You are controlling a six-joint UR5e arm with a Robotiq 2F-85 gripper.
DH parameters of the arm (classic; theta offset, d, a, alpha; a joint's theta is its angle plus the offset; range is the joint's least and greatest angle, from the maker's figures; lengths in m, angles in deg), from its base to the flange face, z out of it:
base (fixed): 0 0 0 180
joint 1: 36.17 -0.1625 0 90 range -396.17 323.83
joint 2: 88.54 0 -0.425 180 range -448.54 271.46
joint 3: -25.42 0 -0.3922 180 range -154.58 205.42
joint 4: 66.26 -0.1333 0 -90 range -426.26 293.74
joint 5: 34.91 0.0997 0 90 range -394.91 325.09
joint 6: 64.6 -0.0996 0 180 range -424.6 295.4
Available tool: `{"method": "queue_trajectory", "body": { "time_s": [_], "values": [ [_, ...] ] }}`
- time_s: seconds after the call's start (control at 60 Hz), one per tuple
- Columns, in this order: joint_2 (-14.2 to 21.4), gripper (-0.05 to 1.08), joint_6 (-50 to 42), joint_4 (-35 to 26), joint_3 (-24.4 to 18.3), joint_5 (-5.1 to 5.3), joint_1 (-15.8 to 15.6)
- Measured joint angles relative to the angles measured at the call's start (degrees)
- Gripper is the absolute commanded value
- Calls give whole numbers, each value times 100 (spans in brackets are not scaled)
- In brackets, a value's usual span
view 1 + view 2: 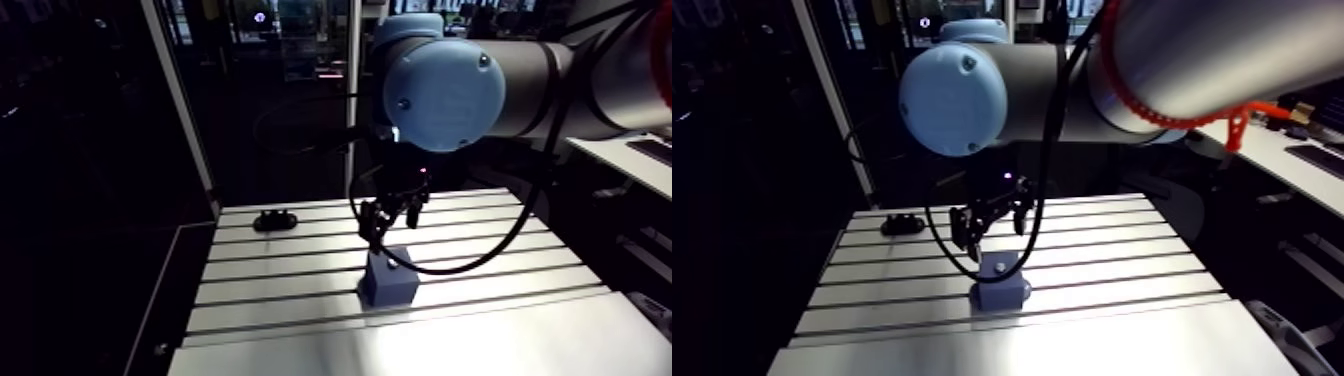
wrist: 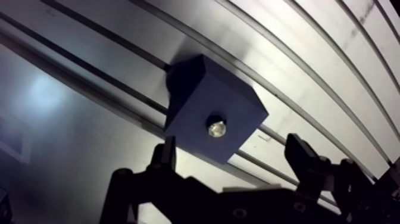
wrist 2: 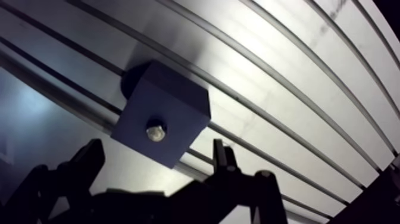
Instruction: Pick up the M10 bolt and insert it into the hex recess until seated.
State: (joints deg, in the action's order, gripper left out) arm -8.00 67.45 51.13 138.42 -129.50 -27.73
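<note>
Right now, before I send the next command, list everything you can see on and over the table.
table: one, silvery aluminium, slotted, under everything.
block: one, blue, mid-table, below the gripper.
bolt: one, shiny metal, in the middle of the block's top face.
black part: one, black, near the table's far edge, well apart from the block; too small to identify.
gripper: one, black, above the block, fingers open, holding nothing.
arm: one, grey with light-blue joint caps, over the table.

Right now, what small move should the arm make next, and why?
Probably lower to grasp the bolt: the gripper is open and holds nothing, and the bolt sits in the top of the blue block, apparently seated.
</note>
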Motion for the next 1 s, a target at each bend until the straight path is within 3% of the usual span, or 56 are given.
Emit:
{"method": "queue_trajectory", "body": {
  "time_s": [0.133,0.6,1.0],
  "values": [
    [16,60,-245,46,-3,58,10],
    [4,61,-2492,-365,-100,119,89],
    [11,58,-3112,-422,-48,135,154]
  ]
}}
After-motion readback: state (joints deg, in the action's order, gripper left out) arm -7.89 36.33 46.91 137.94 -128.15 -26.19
